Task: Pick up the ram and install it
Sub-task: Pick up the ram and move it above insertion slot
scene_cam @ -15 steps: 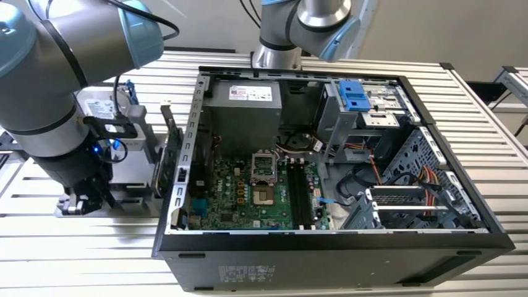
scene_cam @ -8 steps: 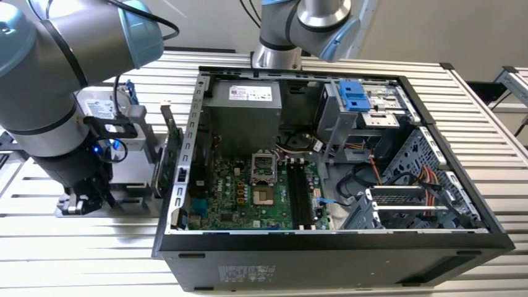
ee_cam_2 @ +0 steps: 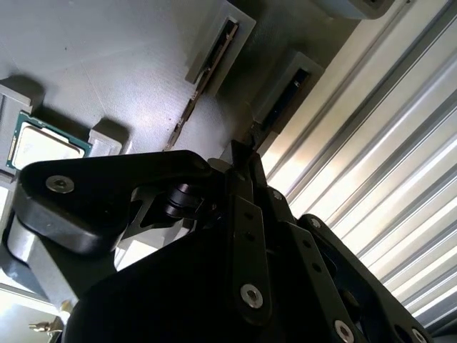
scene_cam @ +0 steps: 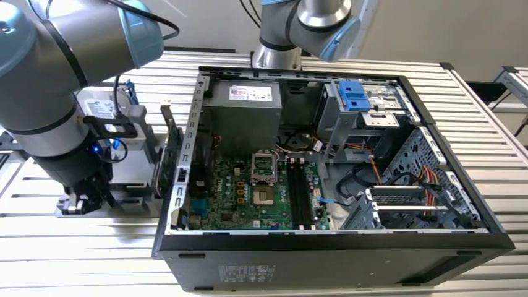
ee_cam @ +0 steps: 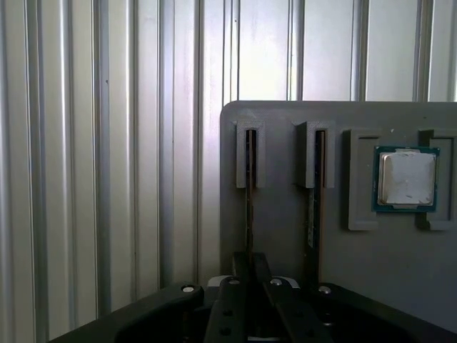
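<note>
First wrist view: my fingers (ee_cam: 241,268) are pinched narrow on the ram (ee_cam: 250,193), so the pick-up has only begun.

I see the ram standing on edge in the slot of the grey holder (ee_cam: 282,229) nearest the holder's edge, not yet lifted. A second stick (ee_cam: 314,200) stands in the next slot and a processor chip (ee_cam: 406,179) lies beyond it. In the exterior view the holder sits on the slatted tabletop (scene_cam: 49,260) at the exterior view's left of the open computer case (scene_cam: 330,244). I judge that lifting, carrying and seating remain, since the long memory slots (scene_cam: 295,195) on the board look bare.
</note>
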`<state>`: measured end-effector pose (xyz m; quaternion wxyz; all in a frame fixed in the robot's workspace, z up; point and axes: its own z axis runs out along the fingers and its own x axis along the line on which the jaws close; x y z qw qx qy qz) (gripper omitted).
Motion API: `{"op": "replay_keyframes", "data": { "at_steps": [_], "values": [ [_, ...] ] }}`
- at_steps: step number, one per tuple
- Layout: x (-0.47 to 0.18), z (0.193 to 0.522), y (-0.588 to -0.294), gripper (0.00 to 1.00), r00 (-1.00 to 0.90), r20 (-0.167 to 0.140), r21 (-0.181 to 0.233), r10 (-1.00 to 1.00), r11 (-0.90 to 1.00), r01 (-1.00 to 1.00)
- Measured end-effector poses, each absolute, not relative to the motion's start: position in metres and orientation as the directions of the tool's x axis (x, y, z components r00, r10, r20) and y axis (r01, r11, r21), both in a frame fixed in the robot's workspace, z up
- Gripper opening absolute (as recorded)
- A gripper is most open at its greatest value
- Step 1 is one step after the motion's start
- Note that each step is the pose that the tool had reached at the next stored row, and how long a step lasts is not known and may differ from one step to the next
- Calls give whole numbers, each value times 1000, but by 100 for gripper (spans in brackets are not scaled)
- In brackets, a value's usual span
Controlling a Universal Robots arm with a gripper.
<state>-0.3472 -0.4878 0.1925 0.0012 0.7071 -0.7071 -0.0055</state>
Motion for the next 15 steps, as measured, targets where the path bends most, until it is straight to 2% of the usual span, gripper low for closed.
{"op": "replay_keyframes", "data": {
  "at_steps": [15],
  "values": [
    [-348,199,-488,0,0,-6,9,-1000,0,-1000]
  ]
}}
